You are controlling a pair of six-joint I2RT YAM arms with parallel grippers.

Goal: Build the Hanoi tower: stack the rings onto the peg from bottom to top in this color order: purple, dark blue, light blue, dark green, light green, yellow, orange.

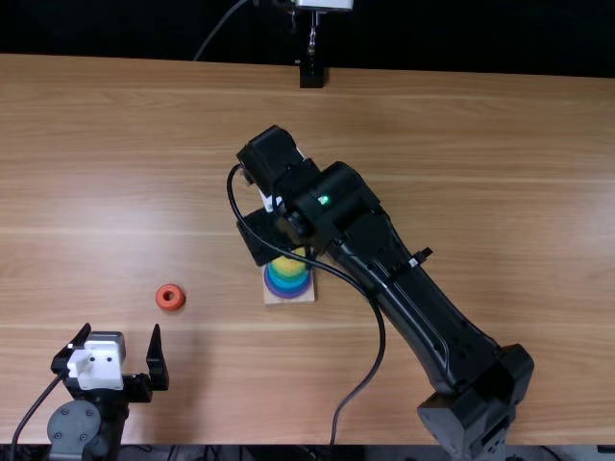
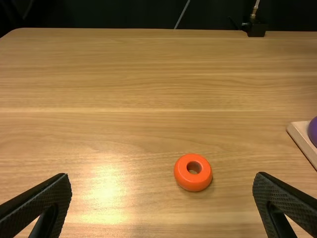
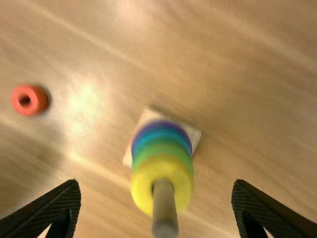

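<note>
In the top view my left gripper (image 1: 121, 328) stands open at the lower left, just nearer than the orange ring (image 1: 170, 298) lying flat on the table. The left wrist view has the orange ring (image 2: 193, 172) beyond the gap of the left gripper (image 2: 162, 174). My right gripper (image 1: 266, 236) is over the tower's wooden base (image 1: 277, 299), partly covering the stack. In the right wrist view the right gripper (image 3: 156, 182) is open around the peg (image 3: 165, 210) without touching it. The yellow ring (image 3: 162, 168) tops the stack, above green, blue and purple (image 3: 157, 125) rings.
My right arm (image 1: 413, 298) stretches from the lower right to the table's middle, with a cable looping beside it. A black mount (image 1: 311, 75) stands at the table's far edge.
</note>
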